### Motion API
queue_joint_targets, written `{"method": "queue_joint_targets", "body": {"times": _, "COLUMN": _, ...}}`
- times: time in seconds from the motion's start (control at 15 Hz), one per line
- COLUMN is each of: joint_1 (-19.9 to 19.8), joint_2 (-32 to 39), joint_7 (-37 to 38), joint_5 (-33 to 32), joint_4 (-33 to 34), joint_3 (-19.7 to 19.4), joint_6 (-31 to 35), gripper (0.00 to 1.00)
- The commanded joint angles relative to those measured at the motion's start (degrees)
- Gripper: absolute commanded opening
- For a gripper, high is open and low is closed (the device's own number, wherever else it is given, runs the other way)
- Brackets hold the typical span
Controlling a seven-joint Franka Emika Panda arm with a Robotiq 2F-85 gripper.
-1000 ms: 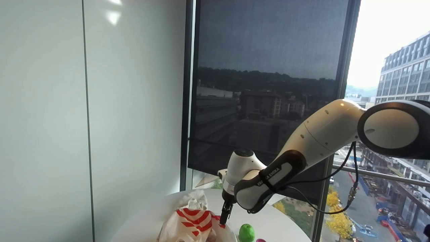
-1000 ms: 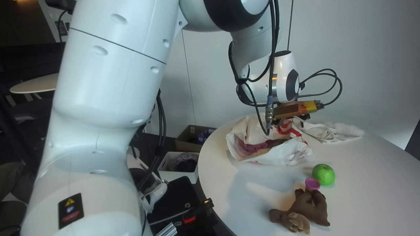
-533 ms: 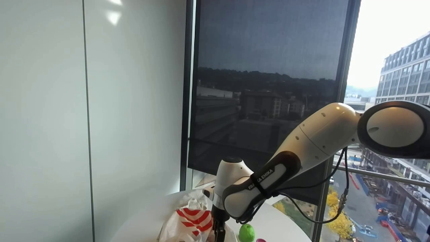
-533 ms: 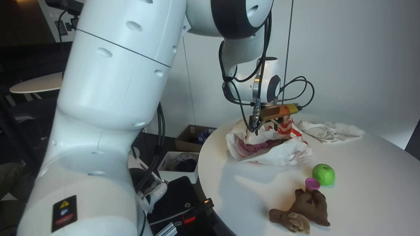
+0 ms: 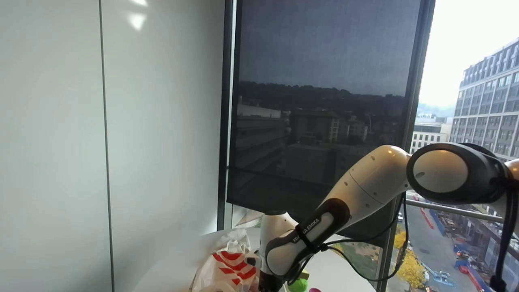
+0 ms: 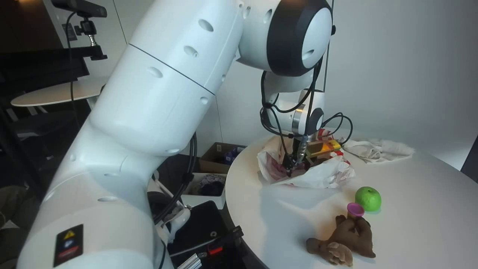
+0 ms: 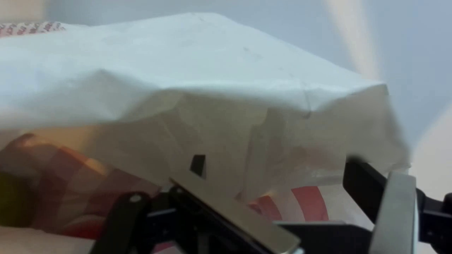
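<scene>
Two fingers (image 7: 393,215) of the gripper (image 7: 277,169) stand wide apart, low in the wrist view. The red-striped white bag (image 7: 212,53) spreads behind them. In an exterior view, right of the middle, they hang at its open mouth (image 6: 275,170); I can't tell if they touch it. Only there, lower right, shows a brown toy animal (image 6: 351,235). Only the wrist view shows a dark yellow thing (image 7: 14,197), lower left.

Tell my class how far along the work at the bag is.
Apparently done: the bag is open and the gripper is at its mouth. In hand: seemingly a reach, with the jaws apart. Left: probably a grasp, since nothing shows held between the fingers.
</scene>
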Motion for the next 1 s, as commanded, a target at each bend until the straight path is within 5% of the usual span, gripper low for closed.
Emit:
{"method": "queue_joint_targets", "body": {"times": 0.0, "joint_1": 1.4, "joint_2": 2.3, "joint_7": -4.2, "joint_5": 1.4, "joint_4": 3.9, "joint_3": 0.9, "joint_6": -1.7, "gripper": 1.0}}
{"method": "queue_joint_targets", "body": {"times": 0.53, "joint_1": 7.9, "joint_2": 8.0, "joint_7": 2.0, "joint_5": -0.7, "joint_4": 12.5, "joint_3": -4.4, "joint_6": 0.5, "gripper": 1.0}}
{"method": "queue_joint_targets", "body": {"times": 0.93, "joint_1": 8.4, "joint_2": 12.9, "joint_7": 3.3, "joint_5": 0.4, "joint_4": 18.1, "joint_3": -3.5, "joint_6": 1.2, "gripper": 1.0}}
